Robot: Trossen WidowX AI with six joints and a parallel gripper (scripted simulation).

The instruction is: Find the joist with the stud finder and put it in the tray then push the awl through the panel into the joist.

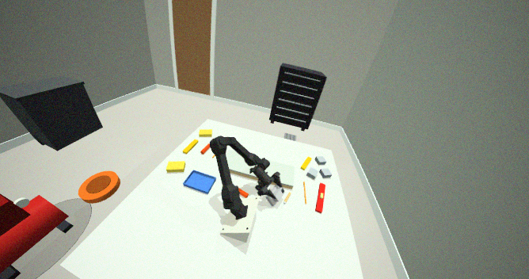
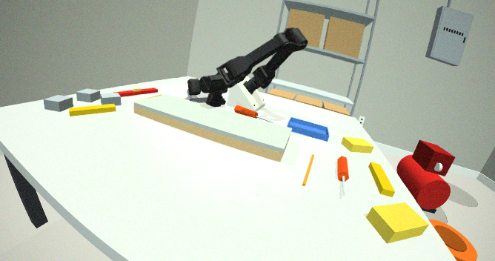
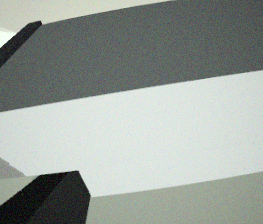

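My gripper (image 1: 276, 193) (image 3: 58, 102) is shut on the stud finder (image 1: 279, 195) (image 3: 157, 132), a wide grey and white block, beside the robot's base. Its height over the table is hard to tell. The floor panel (image 1: 287, 172) (image 2: 215, 121), pale green on a tan edge, lies beyond the gripper. The blue tray (image 1: 199, 181) (image 2: 308, 129) holds nothing visible. One orange-red-handled tool (image 1: 243, 193) (image 2: 245, 111) with a thin shaft lies between base and panel; a similar one (image 1: 205, 148) (image 2: 343, 168) lies past the panel's far end. I cannot tell which is the awl.
Yellow blocks (image 1: 176, 166) (image 2: 398, 219) lie near the tray side. A red level (image 1: 321, 198) (image 2: 142, 92), an orange pencil (image 1: 305, 193), a small orange item (image 1: 287, 197), grey blocks (image 1: 312, 173) (image 2: 58, 103) and a yellow bar (image 1: 306, 163) (image 2: 92, 110) lie on the other side.
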